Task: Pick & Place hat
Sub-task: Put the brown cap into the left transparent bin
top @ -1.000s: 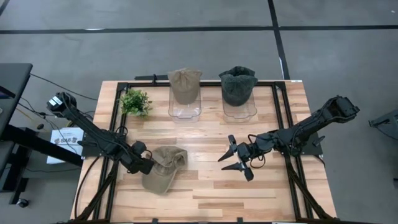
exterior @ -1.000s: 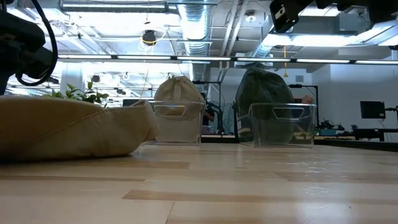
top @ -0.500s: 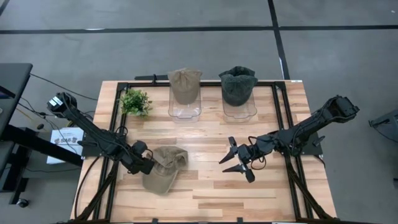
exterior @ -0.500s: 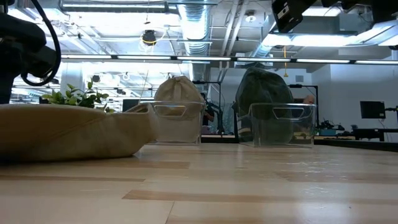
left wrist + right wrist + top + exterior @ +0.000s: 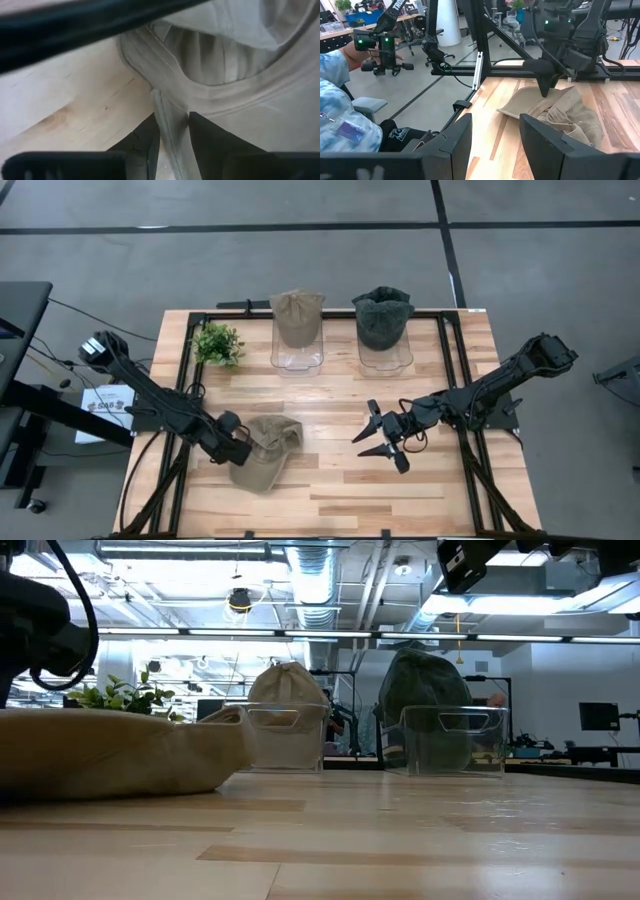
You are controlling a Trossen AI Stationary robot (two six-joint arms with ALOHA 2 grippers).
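A tan hat lies crumpled on the wooden table's near left part, its underside on the boards. My left gripper is at the hat's left side, part open around its cloth. My right gripper hovers open right of the hat, with nothing between its fingers; it looks toward the hat. Two clear bins stand at the far side, one holding a tan hat, the other a dark green hat. My left gripper has a narrow stitched strip at the hat's rim between its two part-open fingers, coming slanting down from the table's left. Whether it is one layer or several I cannot tell. The rest of the hat lies slack on the table.
A small green plant stands at the far left corner. Black frame rails run along the table's sides. Bare wood lies between the two grippers. A person's sleeve shows beyond the table's near edge.
My left gripper has shifted slightly toward the near edge, still part open at the hat. In the low view the hat's rounded top has flattened and its right-hand edge has risen a little.
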